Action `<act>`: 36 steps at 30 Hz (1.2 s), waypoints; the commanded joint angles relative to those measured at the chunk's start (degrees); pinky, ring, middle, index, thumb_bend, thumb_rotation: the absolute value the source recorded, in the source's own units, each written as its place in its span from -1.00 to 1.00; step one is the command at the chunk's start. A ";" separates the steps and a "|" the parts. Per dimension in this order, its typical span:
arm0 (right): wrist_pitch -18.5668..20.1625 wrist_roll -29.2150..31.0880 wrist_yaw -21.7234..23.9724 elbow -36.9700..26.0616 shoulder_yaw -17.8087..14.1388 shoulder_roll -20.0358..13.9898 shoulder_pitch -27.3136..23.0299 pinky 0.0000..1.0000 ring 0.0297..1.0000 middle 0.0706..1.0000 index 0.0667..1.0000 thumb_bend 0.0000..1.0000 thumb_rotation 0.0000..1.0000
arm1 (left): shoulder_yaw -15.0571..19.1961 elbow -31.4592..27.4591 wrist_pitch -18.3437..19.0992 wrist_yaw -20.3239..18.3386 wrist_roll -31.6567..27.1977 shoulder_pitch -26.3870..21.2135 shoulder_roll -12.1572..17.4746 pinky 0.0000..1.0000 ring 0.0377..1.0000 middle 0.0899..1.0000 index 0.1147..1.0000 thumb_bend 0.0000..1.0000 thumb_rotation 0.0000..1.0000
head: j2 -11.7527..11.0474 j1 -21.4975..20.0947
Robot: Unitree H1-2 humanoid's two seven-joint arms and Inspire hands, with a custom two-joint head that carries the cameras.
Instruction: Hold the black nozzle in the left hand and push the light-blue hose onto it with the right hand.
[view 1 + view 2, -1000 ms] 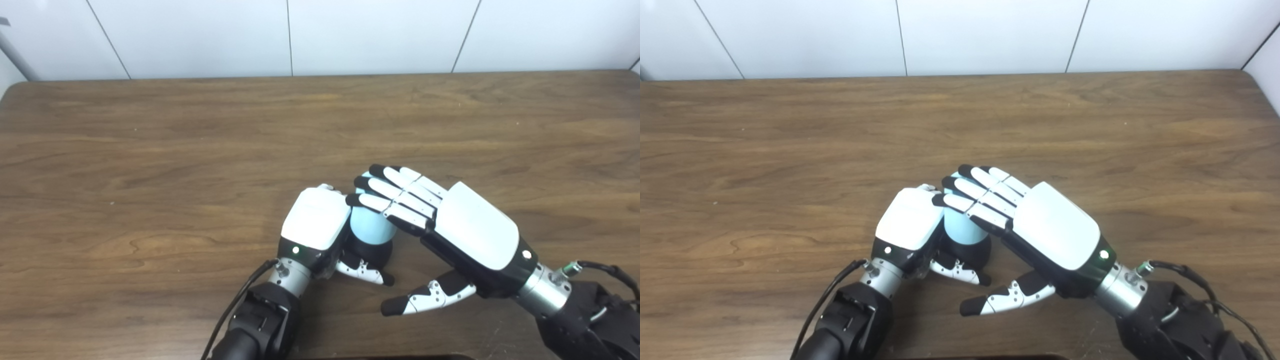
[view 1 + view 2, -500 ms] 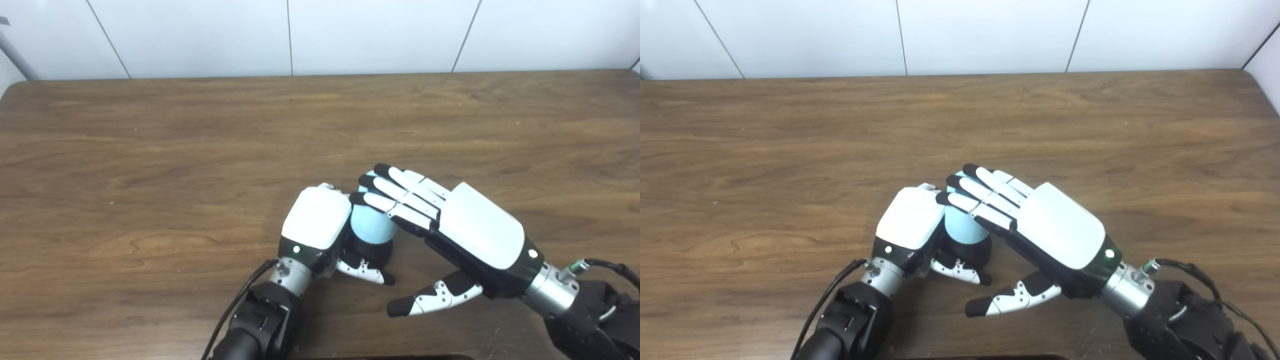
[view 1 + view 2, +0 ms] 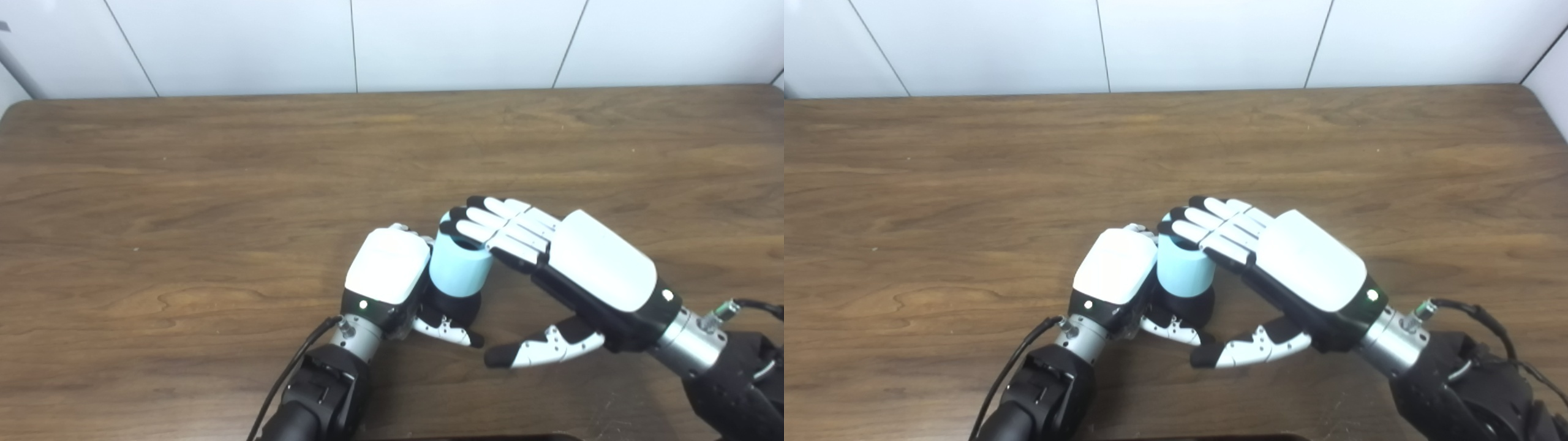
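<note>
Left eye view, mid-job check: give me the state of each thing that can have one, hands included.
Hose: upright, seated on the nozzle, open end up.
Nozzle: standing on the table, gripped at its base.
Left robot hand: shut on the nozzle.
Right robot hand: open, fingers straight, fingertips over the hose's top rim; contact unclear.
Table: bears the nozzle.

A short light-blue hose (image 3: pixel 460 269) stands upright on a black nozzle (image 3: pixel 456 306) near the front of the wooden table. The hose is a stubby, smooth cylinder, its open top showing a dark hollow. The nozzle's rounded black base bulges out just below the hose's lower edge; most of the nozzle is hidden.
</note>
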 commanded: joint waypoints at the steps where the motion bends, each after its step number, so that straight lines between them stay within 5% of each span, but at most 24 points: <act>1: 1.13 1.60 0.04 -2.91 -0.95 -0.08 -1.65 0.83 0.90 0.88 0.82 0.08 1.00 | 0.14 0.42 0.68 -0.93 1.72 -0.06 0.11 0.50 0.15 -0.06 -0.21 0.04 -1.00 | 0.06 0.01; 8: 4.23 3.66 1.13 -4.80 -1.53 -0.36 -3.40 0.82 0.91 0.90 0.83 0.08 1.00 | -0.22 0.56 1.00 -0.69 1.92 -0.10 0.00 0.50 0.15 -0.06 -0.21 0.04 -1.00 | 0.16 0.09; 36: 3.20 -0.73 5.38 -4.02 -0.18 -1.74 -2.49 0.83 0.89 0.78 0.61 0.08 0.99 | -0.37 -0.14 1.24 -1.43 2.50 0.15 -0.39 0.50 0.16 -0.06 -0.20 0.04 -1.00 | 0.54 -0.04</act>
